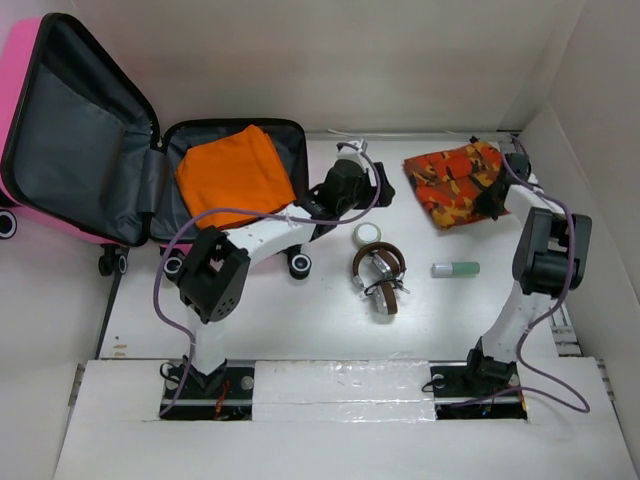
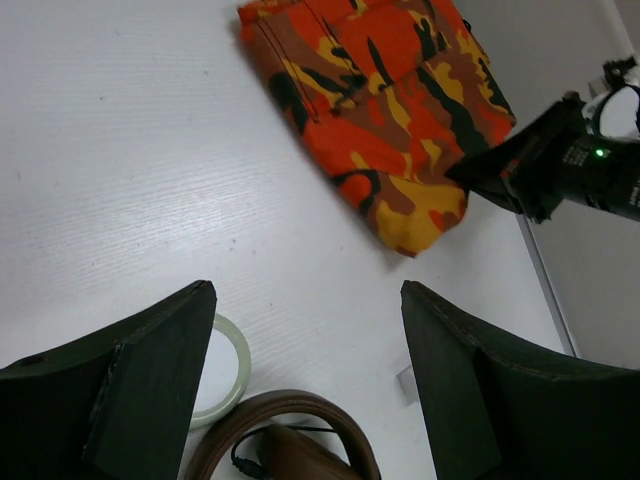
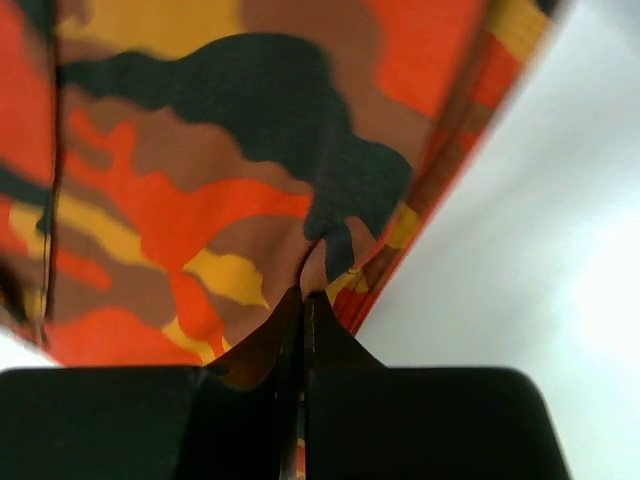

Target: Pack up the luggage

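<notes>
The small hot-pink hard-shell suitcase [image 1: 80, 140] is lying wide open at the far left corner of the white table [image 1: 300, 320], its dark grey lining showing and its lid leaning back to the left. A folded orange cloth [image 1: 235, 170] is sitting inside the suitcase's right half. The left gripper [image 2: 308, 300] is hovering just right of the suitcase, jaws spread wide and holding nothing, with bare tabletop showing between its dark fingers [image 2: 150, 390]. Well to the right of the suitcase, the right gripper [image 3: 303, 300] is reaching down onto the orange, brown and black camouflage cloth [image 3: 200, 200]; its jaws are pressed tight together, pinching a small pucker of that fabric near the cloth's right edge. Between the suitcase and the camouflage cloth, a white roll of tape [image 1: 368, 234] is lying flat, a pair of brown headphones [image 1: 380, 275] is resting just nearer than it, and a pale green tube [image 1: 455, 268] is lying on its side farther right.
</notes>
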